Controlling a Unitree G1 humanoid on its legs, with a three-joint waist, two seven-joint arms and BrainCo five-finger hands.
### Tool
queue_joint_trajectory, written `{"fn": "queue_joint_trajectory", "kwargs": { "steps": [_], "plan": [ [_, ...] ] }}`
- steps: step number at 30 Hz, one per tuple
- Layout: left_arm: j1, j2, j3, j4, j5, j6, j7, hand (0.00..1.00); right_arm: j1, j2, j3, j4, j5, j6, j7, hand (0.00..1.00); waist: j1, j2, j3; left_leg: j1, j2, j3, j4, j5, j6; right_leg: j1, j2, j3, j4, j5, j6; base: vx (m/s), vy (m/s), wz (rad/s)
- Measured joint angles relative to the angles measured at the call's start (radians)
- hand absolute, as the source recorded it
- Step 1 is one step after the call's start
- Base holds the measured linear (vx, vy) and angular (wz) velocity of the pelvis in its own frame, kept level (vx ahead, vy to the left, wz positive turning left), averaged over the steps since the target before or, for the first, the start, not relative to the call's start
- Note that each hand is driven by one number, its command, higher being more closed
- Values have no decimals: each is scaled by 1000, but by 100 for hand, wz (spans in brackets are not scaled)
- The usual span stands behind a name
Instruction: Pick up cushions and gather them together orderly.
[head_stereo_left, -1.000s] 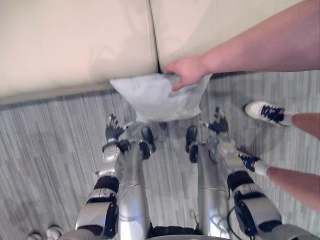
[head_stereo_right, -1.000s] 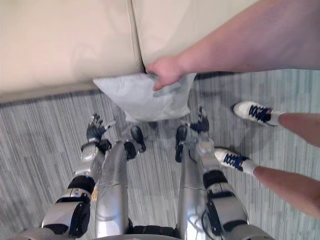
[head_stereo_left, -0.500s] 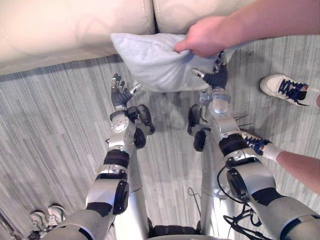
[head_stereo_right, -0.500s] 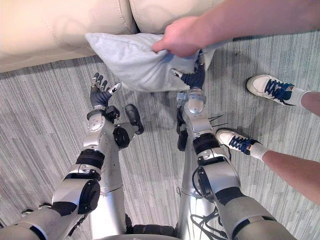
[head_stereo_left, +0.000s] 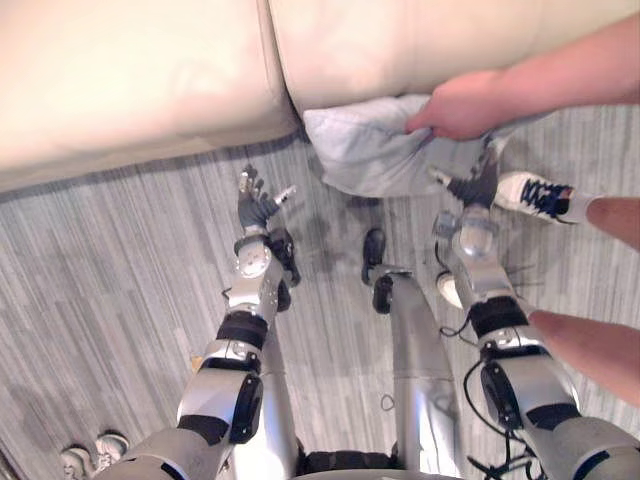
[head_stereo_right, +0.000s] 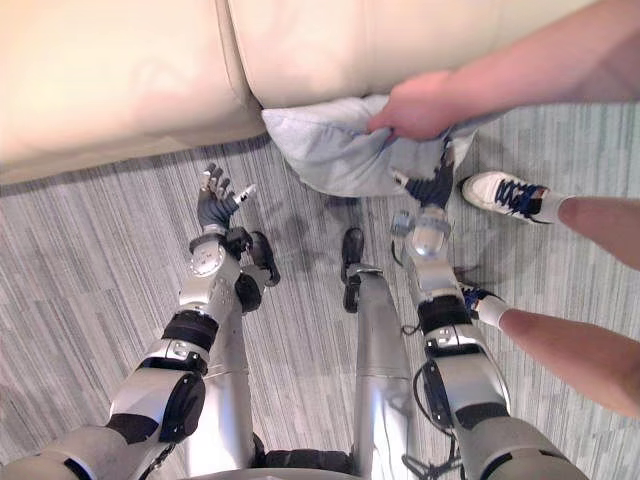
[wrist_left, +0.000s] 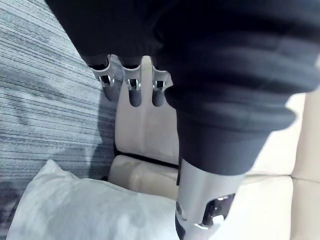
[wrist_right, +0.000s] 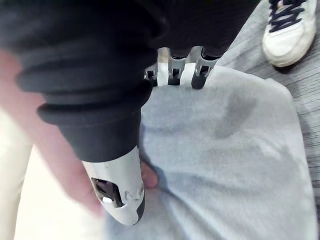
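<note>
Grey cushion (head_stereo_left: 365, 150) against right robot hand (head_stereo_left: 471, 186), beside beige sofa (head_stereo_left: 130, 80)

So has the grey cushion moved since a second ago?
Yes. Against the sofa seam, the cushion has shifted toward the robot's right: it hung centred below the seam, and now lies right of it, in the person's hand.
</note>
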Motion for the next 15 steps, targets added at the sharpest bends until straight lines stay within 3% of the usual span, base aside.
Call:
{"fn": "queue_joint_trajectory", "kwargs": {
  "steps": [3,7,11,15],
  "plan": [
    [107,1,-16,0,21,1,-22,0,132,53,14,-58,-16,-1,38,0,6,0,-17,148,-14,10,-65,3,-5,150,-3,-1,-65,-2,3,138,32,10],
    [279,26,-46,8,25,1,-79,0,328,62,-18,-66,-38,-2,86,0,21,-7,-117,344,-50,20,-190,14,-11,352,-18,-14,-182,-2,7,162,51,18],
    [401,59,-40,110,77,12,-125,0,444,56,-109,75,-39,-2,126,0,16,-14,-235,518,-90,49,-356,54,-23,510,-22,-3,-330,28,33,181,26,0],
    [439,72,-37,193,143,22,-155,0,480,36,-168,201,-39,5,158,0,-4,-12,-272,638,-114,69,-480,91,-26,622,-15,12,-458,74,39,149,22,-13]
  ]
}}
